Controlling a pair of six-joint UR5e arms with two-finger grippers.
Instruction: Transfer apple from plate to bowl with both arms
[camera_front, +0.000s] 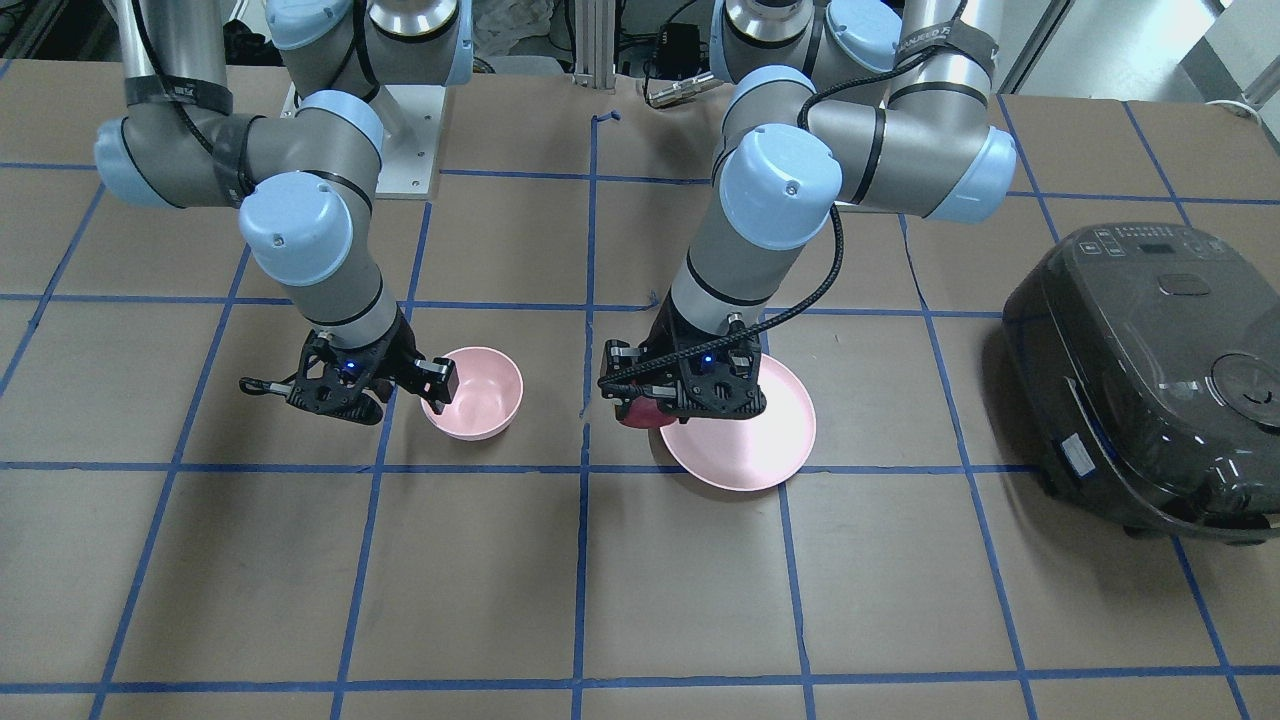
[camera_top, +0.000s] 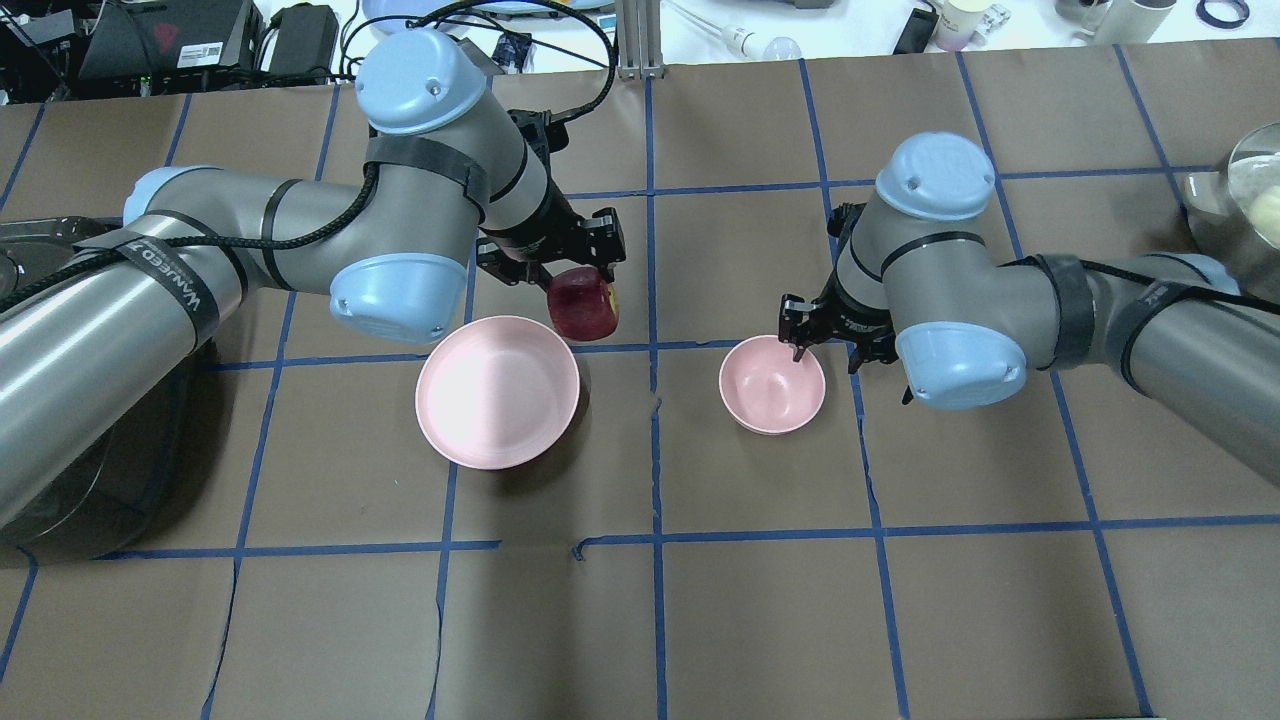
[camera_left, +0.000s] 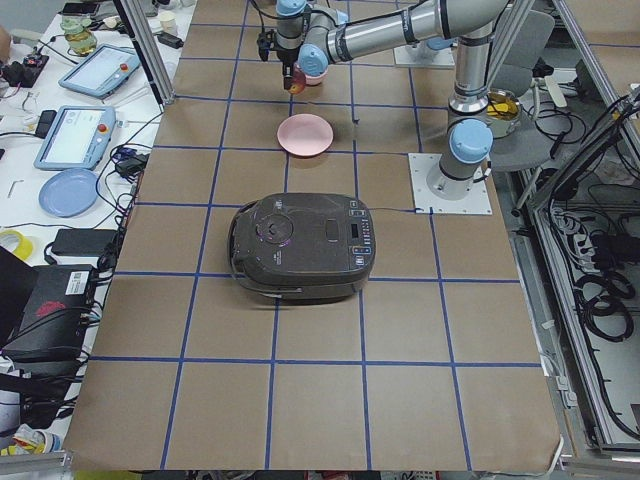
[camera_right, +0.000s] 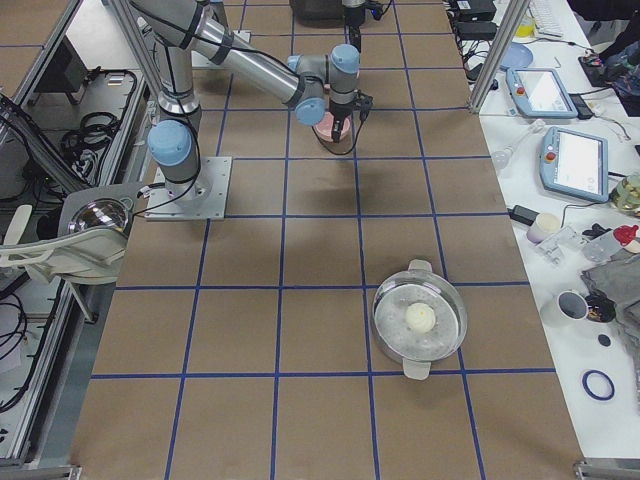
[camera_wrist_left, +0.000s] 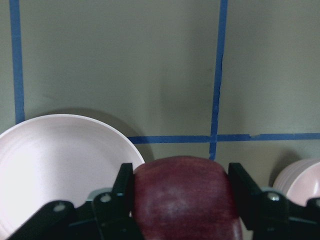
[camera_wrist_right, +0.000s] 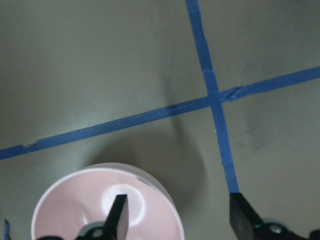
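My left pincer (camera_wrist_left: 180, 172) clamps the small dark red apple (camera_top: 583, 303) beside the wide, glossy pale pink plate (camera_top: 497, 391). My right pincer (camera_wrist_right: 178, 202) gapes wide, astride the small, deep pink bowl's (camera_top: 772, 384) rim.

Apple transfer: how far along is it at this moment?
Done: the small dark red apple is off the wide, shallow pink plate. In hand: the left gripper holds it in its jaws. The right gripper is open astride the rim of the small deep pink bowl. Left: getting the apple into the empty bowl.
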